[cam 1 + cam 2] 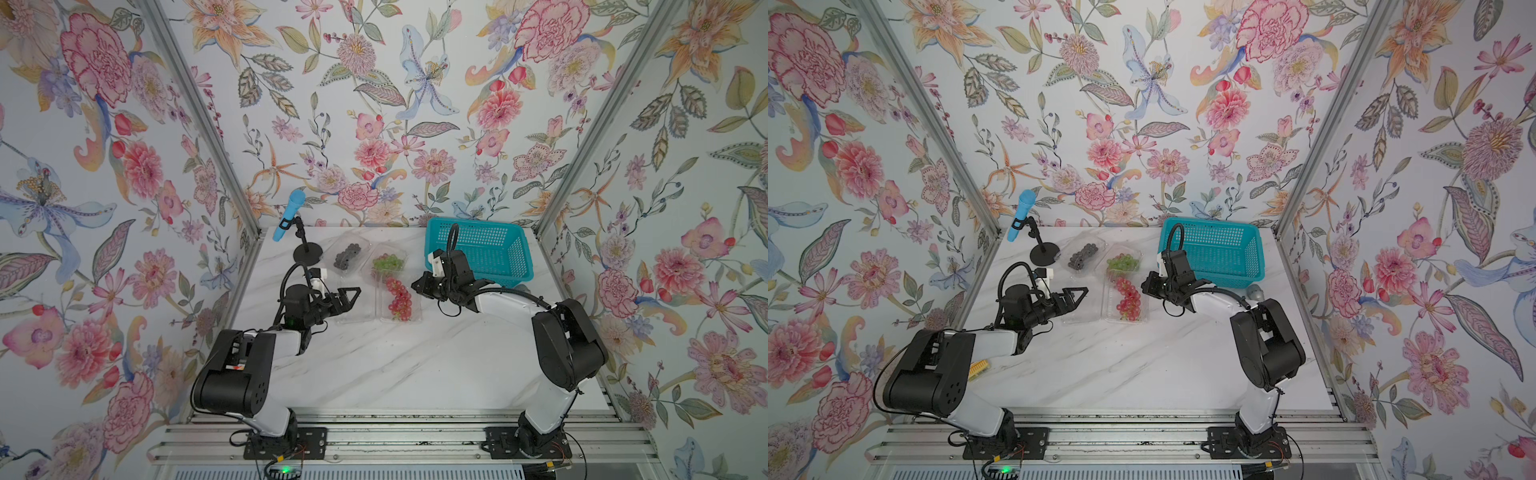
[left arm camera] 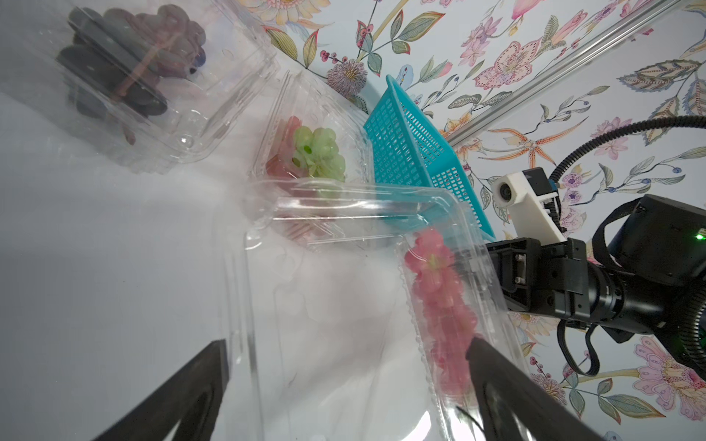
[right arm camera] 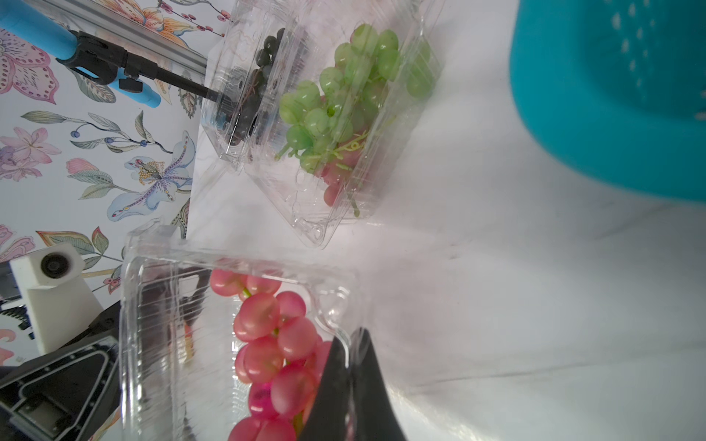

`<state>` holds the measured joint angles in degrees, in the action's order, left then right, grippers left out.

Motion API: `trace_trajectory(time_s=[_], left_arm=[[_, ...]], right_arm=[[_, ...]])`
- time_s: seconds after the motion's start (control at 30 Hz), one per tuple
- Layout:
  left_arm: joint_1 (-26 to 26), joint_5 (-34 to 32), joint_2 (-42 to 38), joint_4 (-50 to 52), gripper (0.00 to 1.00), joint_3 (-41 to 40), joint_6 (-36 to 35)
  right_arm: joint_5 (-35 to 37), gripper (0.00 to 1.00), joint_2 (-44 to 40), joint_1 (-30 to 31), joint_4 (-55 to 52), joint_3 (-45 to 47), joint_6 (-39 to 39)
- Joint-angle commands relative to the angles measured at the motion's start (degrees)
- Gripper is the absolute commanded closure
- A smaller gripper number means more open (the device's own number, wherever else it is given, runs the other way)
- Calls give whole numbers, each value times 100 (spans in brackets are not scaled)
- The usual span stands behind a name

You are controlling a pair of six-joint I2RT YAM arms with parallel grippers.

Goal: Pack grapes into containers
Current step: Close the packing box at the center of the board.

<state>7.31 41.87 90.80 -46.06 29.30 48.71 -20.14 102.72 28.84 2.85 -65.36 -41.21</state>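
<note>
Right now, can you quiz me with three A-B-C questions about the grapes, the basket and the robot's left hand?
1. What colour is the basket?
A) teal
B) yellow
C) red

2. Where are the dark grapes?
A) in the basket
B) in a clear box beside the microphone stand
C) on a plate

3. How is the left gripper?
A) shut tight
B) wide open
C) holding a green grape

Answers:
1 A, its mesh walls are teal in every view.
2 B, in both top views they lie inside the box next to the stand.
3 B, its two fingers stand far apart in the left wrist view.
</note>
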Motion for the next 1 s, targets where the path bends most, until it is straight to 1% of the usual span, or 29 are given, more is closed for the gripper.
trace_trajectory(time_s=[0.0, 0.1, 0.13, 0.3, 0.5, 0.63, 0.97], left_arm=[[117, 233, 12, -245, 0, 145, 128], [189, 198, -63, -88, 0, 202, 93], [192, 183, -263, -34, 0, 213, 72], [200, 147, -556, 291, 0, 276, -25], [198, 69, -782, 653, 0, 260, -174], [258, 62, -821, 663, 0, 235, -167], [715, -172, -743, 875, 0, 596, -239]], right_arm=[[58, 100, 111, 49, 111, -202, 34], [194, 100, 195, 95, -21, -287, 94], [244, 100, 220, 112, -54, -305, 112], [641, 100, 345, 235, -417, -459, 284], [1035, 100, 432, 289, -644, -459, 409], [1140, 100, 523, 314, -696, -455, 421], [1314, 99, 887, 600, -648, -786, 64]])
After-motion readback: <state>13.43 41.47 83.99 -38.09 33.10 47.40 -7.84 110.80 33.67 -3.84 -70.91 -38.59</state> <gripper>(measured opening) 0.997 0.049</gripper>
